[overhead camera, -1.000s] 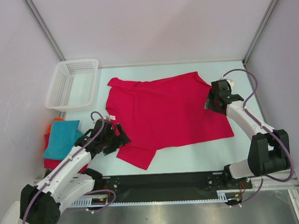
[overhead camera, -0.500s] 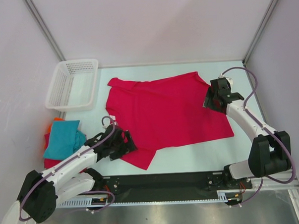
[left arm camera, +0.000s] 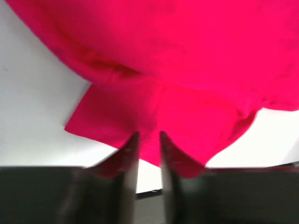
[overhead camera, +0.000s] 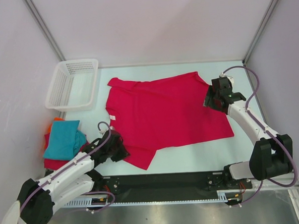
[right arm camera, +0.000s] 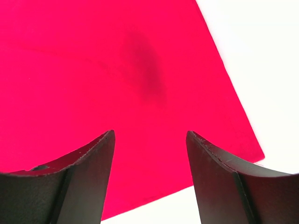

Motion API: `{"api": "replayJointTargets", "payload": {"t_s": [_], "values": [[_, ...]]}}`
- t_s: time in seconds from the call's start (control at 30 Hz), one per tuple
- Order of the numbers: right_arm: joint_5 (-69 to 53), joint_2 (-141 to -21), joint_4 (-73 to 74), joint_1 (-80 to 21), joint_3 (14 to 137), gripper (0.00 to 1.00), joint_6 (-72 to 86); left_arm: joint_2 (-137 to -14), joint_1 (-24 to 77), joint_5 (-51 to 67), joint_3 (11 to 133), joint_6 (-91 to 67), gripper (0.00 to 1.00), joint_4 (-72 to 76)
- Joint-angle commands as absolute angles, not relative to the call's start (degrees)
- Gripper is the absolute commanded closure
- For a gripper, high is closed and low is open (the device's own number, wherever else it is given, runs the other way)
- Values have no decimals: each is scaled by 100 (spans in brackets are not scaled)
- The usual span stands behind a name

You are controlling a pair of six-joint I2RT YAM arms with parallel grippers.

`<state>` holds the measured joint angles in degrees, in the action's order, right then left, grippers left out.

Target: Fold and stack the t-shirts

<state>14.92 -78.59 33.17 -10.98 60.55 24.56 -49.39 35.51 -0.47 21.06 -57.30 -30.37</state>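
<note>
A large crimson t-shirt [overhead camera: 164, 111] lies spread flat in the middle of the table. My left gripper [overhead camera: 119, 150] is low at its near-left sleeve [left arm camera: 140, 112]. Its jaws stand narrowed to a slim gap, with the sleeve's edge between the tips [left arm camera: 148, 139] and white table visible between the fingers lower down. My right gripper [overhead camera: 212, 100] hovers open over the shirt's right edge [right arm camera: 93, 70], with nothing between its fingers [right arm camera: 149, 133]. A stack of folded t-shirts sits at the left: teal [overhead camera: 64, 138] on top, orange [overhead camera: 53, 123] and red [overhead camera: 55, 163] peeking out below.
A white mesh basket [overhead camera: 73, 83] stands at the back left, beyond the folded stack. Bare table [overhead camera: 191, 157] shows in front of the crimson shirt and along its right side [overhead camera: 243, 88]. Walls close in on three sides.
My left gripper has moved toward the near edge and down onto the sleeve, and its jaws have narrowed from wide open. The right arm has barely shifted.
</note>
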Motion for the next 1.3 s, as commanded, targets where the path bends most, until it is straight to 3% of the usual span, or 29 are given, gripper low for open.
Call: {"api": "replayJointTargets", "payload": {"t_s": [0.0, 0.03, 0.07, 0.37, 0.4, 0.43, 0.5, 0.53, 0.63, 0.97, 1.07, 1.13, 1.17, 1.2, 1.27], "values": [[1477, -7506, 3463, -1072, 6354, 32, 2356, -4913, 3612, -106, 2013, -5862, 83, -3024], [1485, -7480, 3489, -1064, 6363, 32, 2347, -4939, 3595, -88, 2004, -5888, 95, -2997], [1477, -7462, 3524, -1063, 6389, 32, 2321, -4939, 3603, -70, 1987, -5897, 100, -2980], [1433, -7233, 3621, -1002, 6442, 32, 2285, -4413, 3604, -534, 2249, -5906, 99, -3751], [1407, -7233, 3612, -1002, 6434, 33, 2303, -4316, 3604, -649, 2320, -5906, 93, -4014], [1398, -7242, 3604, -993, 6434, 32, 2311, -4185, 3604, -746, 2433, -5915, 70, -4147], [1362, -7251, 3604, -1011, 6425, 33, 2355, -4122, 3612, -782, 2435, -6011, 50, -4210], [1354, -7251, 3595, -1019, 6425, 33, 2364, -4139, 3612, -774, 2435, -6064, 35, -4245], [1354, -7233, 3612, -1055, 6425, 33, 2373, -4157, 3604, -607, 2304, -6319, 28, -4219], [1433, -7040, 3762, -1055, 6521, 33, 2329, -4324, 3612, -528, 1776, -6609, 29, -3736], [1424, -6996, 3832, -1046, 6591, 33, 2320, -4508, 3612, -466, 1618, -6644, 34, -3490], [1433, -6979, 3858, -1046, 6618, 33, 2312, -4622, 3604, -466, 1521, -6645, 48, -3314], [1450, -6970, 3876, -1046, 6627, 33, 2303, -4667, 3604, -440, 1477, -6645, 57, -3157], [1450, -6970, 3876, -1046, 6644, 33, 2311, -4719, 3604, -422, 1433, -6645, 80, -3068], [1450, -6987, 3885, -1046, 6636, 33, 2303, -4886, 3604, -291, 1336, -6627, 100, -2840]]}}
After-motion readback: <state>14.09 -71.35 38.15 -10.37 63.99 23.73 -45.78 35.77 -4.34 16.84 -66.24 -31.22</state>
